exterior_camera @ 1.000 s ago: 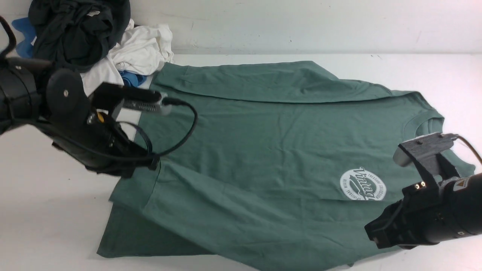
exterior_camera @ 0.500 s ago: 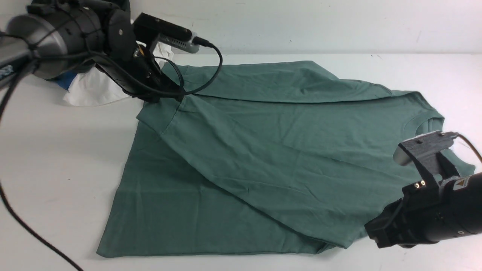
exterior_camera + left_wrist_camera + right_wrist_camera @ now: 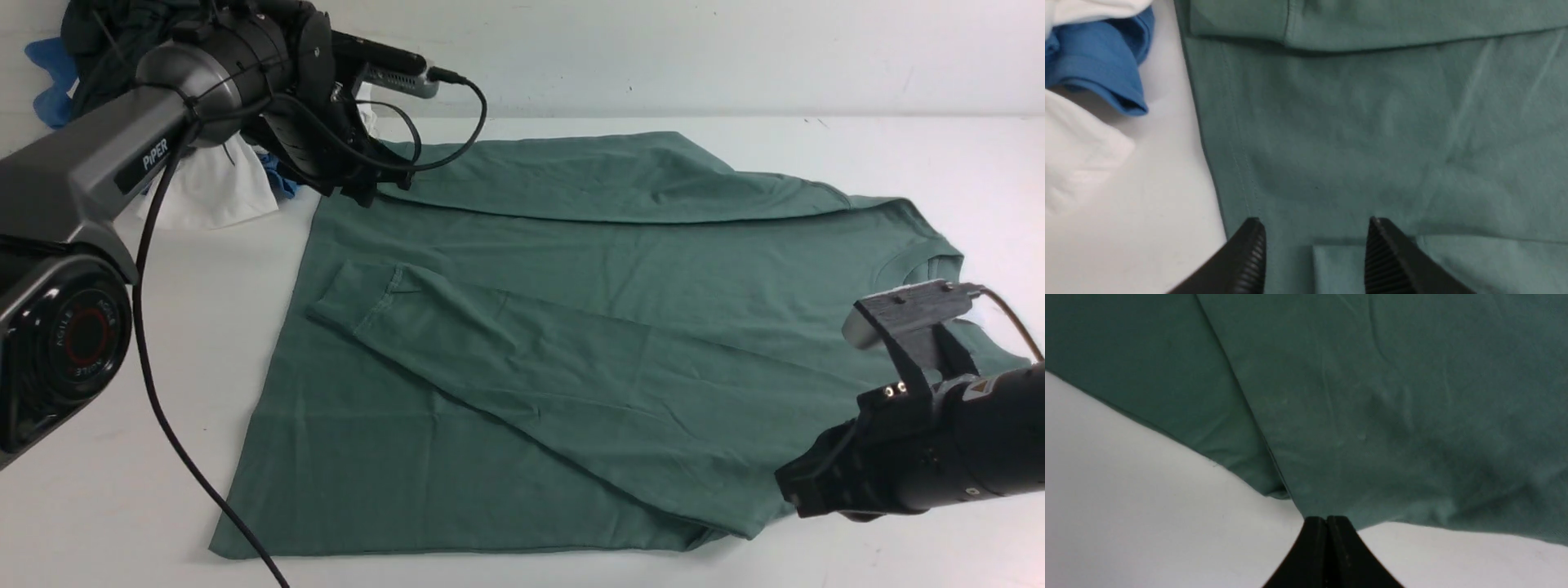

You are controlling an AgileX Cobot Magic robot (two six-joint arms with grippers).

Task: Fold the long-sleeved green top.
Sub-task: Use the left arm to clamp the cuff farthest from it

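Top [image 3: 571, 327] lies flat mid-table [image 3: 98, 506], collar twd 3 o'clock, hem twd 9. Near sleeve [image 3: 522, 384] is laid diagonally over the body, running from the shoulder at ~4 o'clock to its cuff [image 3: 359, 294] at ~9. Far sleeve [image 3: 588, 175] is folded in along the 12 o'clock edge.

L gripper [image 3: 371, 189] hangs above the top's far hem corner, ~11 o'clock. Jaws are spread w/ nothing between them. In the L wrist cam both fingers [image 3: 1249, 253] stand apart over bare green cloth, the hem edge just beside one of them.

Clothes pile sits at ~10 o'clock, off the top's corner: white garment [image 3: 216, 184] & blue garment [image 3: 1102, 77] nearest the hem, black garment [image 3: 106, 33] behind, by the wall.

R gripper [image 3: 796, 494] is at ~4 o'clock, low over the table at the top's near edge by the shoulder fold. Jaws are pressed together. In the R wrist cam the tips meet right at the cloth's edge, w/ nothing between them.
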